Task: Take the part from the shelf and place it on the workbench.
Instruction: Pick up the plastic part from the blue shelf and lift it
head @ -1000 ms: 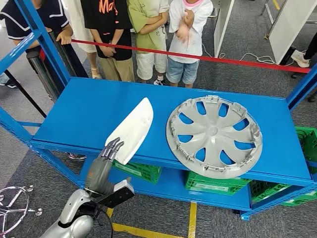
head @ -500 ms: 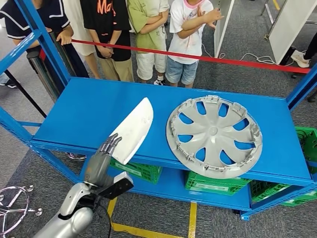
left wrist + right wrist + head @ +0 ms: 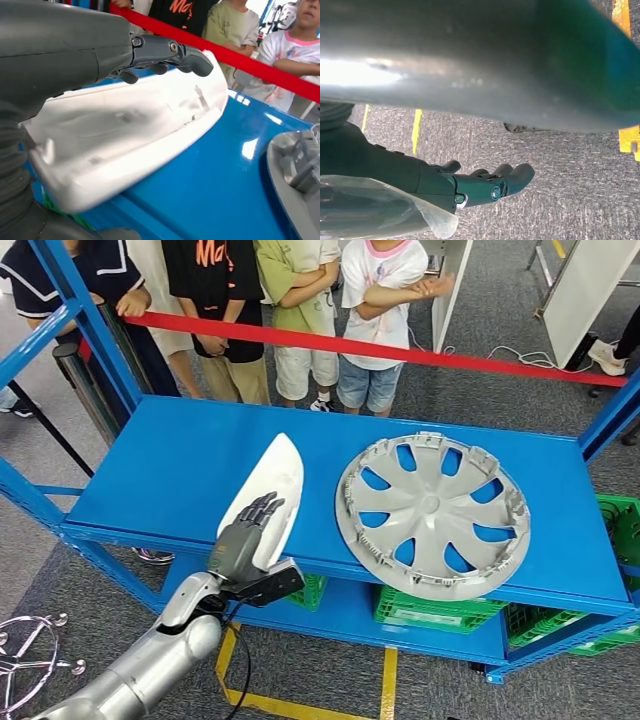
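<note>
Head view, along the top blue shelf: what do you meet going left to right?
Left hand over the near end of the white part, then the grey wheel cover.

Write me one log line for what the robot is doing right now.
stage: reaching part | left hand: fingers over white part, grip unclear | part: on blue shelf | right hand: empty, hanging above floor

My left hand [image 3: 247,530] reached up, fingers [image 3: 181,50] outstretched and apart; my right hand [image 3: 486,187] hung with fingers loosely extended.
</note>
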`<action>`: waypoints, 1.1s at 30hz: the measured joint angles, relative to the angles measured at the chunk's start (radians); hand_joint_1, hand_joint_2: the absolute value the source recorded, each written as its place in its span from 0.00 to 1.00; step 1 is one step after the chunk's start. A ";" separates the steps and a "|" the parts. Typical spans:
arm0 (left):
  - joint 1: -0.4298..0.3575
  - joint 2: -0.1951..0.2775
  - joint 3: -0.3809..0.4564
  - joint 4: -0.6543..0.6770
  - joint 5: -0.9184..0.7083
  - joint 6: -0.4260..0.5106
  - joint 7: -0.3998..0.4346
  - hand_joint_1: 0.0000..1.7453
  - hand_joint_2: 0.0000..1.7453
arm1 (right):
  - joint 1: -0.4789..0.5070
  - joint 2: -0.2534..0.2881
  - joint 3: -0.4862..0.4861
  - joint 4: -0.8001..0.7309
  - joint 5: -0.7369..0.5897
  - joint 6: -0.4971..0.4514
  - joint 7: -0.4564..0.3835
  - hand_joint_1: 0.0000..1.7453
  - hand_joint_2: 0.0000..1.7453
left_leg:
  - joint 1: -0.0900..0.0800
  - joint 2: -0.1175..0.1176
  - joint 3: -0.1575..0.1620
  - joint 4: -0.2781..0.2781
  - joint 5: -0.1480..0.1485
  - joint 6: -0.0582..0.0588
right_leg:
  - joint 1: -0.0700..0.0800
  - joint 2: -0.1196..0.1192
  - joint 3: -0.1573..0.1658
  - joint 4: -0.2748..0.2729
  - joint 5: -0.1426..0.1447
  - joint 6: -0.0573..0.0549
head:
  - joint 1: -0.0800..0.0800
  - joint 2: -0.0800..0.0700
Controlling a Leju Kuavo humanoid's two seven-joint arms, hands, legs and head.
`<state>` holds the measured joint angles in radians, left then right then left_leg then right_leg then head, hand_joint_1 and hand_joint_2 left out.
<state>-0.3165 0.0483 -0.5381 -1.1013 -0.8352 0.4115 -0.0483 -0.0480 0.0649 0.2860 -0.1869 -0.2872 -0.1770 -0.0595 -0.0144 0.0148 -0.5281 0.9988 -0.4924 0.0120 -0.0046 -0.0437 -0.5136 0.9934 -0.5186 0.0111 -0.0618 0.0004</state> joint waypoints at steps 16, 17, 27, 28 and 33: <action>-0.011 -0.005 -0.043 0.016 0.034 -0.004 -0.006 1.00 1.00 | -0.002 0.000 0.005 0.000 0.004 0.000 0.002 0.00 0.00 | 0.000 0.000 0.000 0.000 0.000 0.000 | 0.000 0.000 0.000 0.000 0.000 0.000 | 0.000 0.000; -0.011 -0.005 -0.044 0.016 0.035 -0.003 -0.006 1.00 1.00 | -0.002 0.000 0.005 0.000 0.004 0.000 0.002 0.00 0.00 | 0.000 0.000 0.000 0.000 0.000 0.000 | 0.000 0.000 0.000 0.000 0.000 0.000 | 0.000 0.000; -0.026 -0.005 -0.054 0.010 0.050 0.013 -0.012 1.00 1.00 | -0.003 0.000 0.005 0.000 0.005 0.000 0.001 0.00 0.00 | 0.000 0.000 0.000 0.000 0.000 0.000 | 0.000 0.000 0.001 0.000 0.000 0.000 | 0.000 0.000; -0.026 -0.005 -0.055 0.009 0.050 0.024 -0.017 1.00 1.00 | -0.003 0.000 0.005 0.000 0.005 0.000 0.001 0.00 0.00 | 0.000 0.000 0.000 0.000 0.000 0.000 | 0.000 0.000 0.001 0.000 0.000 0.000 | 0.000 0.000; -0.013 -0.005 -0.055 -0.017 0.034 0.152 -0.076 1.00 1.00 | -0.003 0.000 0.005 0.000 0.008 -0.004 0.001 0.00 0.00 | 0.000 0.000 0.000 0.000 0.000 0.000 | 0.000 0.000 0.001 0.000 0.000 0.000 | 0.000 0.000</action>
<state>-0.3297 0.0433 -0.5929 -1.1187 -0.8008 0.5639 -0.1243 -0.0510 0.0649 0.2914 -0.1870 -0.2791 -0.1813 -0.0587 -0.0141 0.0147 -0.5280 0.9987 -0.4923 0.0120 -0.0044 -0.0439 -0.5130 0.9936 -0.5187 0.0110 -0.0618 0.0004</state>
